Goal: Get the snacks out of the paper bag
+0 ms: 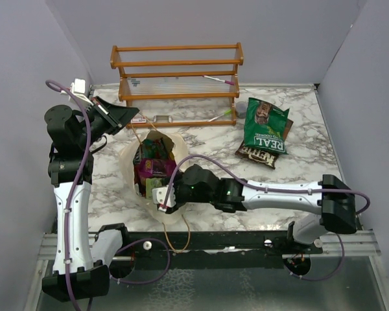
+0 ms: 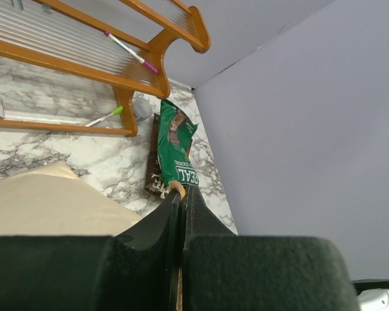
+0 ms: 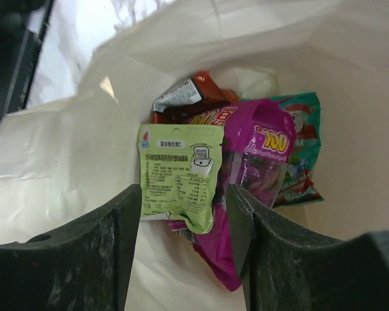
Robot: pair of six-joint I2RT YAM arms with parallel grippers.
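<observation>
On my overhead feed the paper bag (image 1: pixel 127 170) stands open-mouthed left of centre on the marble table (image 1: pixel 298 181), in front of the wooden rack (image 1: pixel 177 71) at the top of the frame. My left gripper (image 1: pixel 124 115) sits at the upper left, just beyond the bag's far rim. In its wrist view the two dark fingers are pressed together on the bag's tan cord handle (image 2: pixel 176 188), with the cream bag wall (image 2: pixel 45 201) at lower left. My right gripper (image 1: pixel 163 197) is at the bag's near rim. Its wrist camera looks inside at a slant, with both fingers standing apart on either side of a light green packet (image 3: pixel 178 175). The packet's edges lie right at both fingers, and I cannot tell whether they touch it. Beside that packet are a purple-magenta packet (image 3: pixel 256 155), a teal packet (image 3: pixel 305 149) at the right against the bag wall (image 3: pixel 65 149), and an orange-red packet (image 3: pixel 188 94) above them. Two snacks are already out, at the upper right of the overhead frame: a green packet (image 1: pixel 264 126) lying partly over a brown packet (image 1: pixel 253 153).
</observation>
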